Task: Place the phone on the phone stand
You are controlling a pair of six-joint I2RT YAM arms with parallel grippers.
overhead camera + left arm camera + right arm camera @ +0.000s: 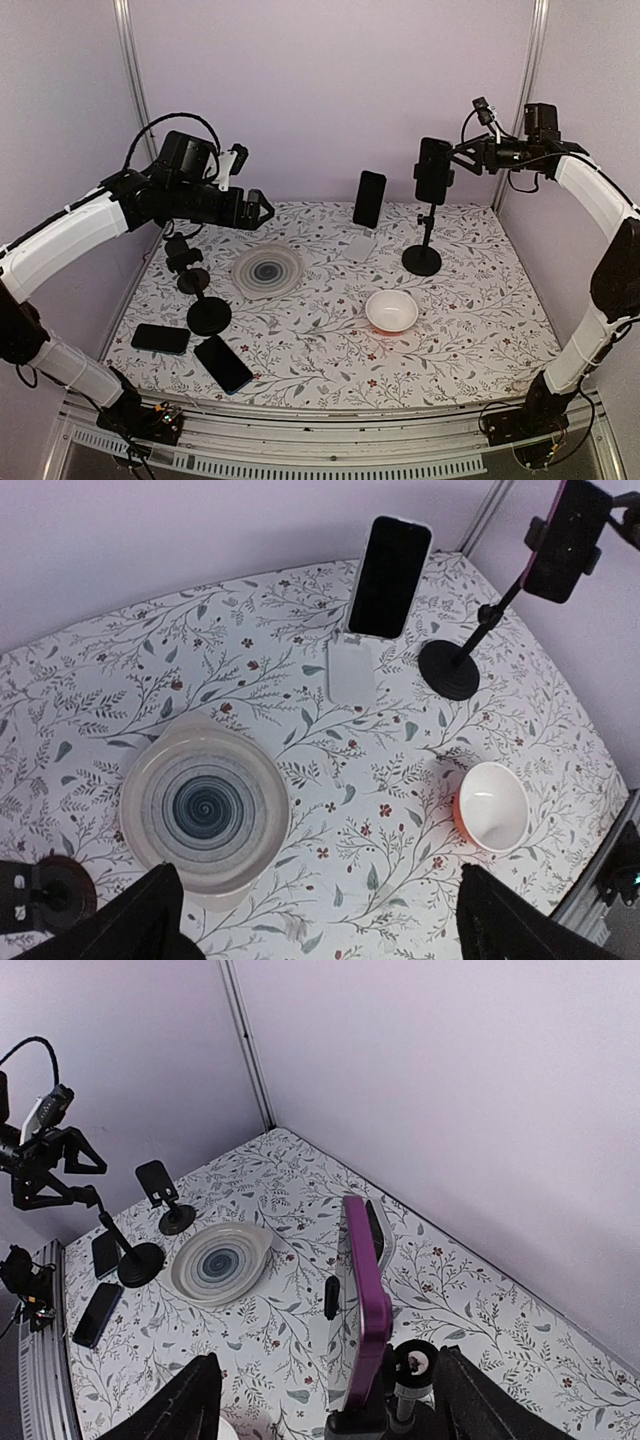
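A phone in a purple case (433,170) stands upright, clamped in the tall black phone stand (422,259) at the back right. My right gripper (458,158) is open just to the right of it. In the right wrist view the phone (365,1300) stands edge-on between my spread fingers (190,1405), and neither touches it. My left gripper (260,208) is open and empty, held high above the plate (268,271). Two black phones (160,338) (223,364) lie flat at the near left. Another black phone (369,198) leans on a white stand (361,245).
Two empty black stands (208,315) (192,279) are at the left. A white bowl (391,311) sits mid-table, right of the plate. In the left wrist view the plate (205,810), the bowl (493,807) and the leaning phone (388,577) show below.
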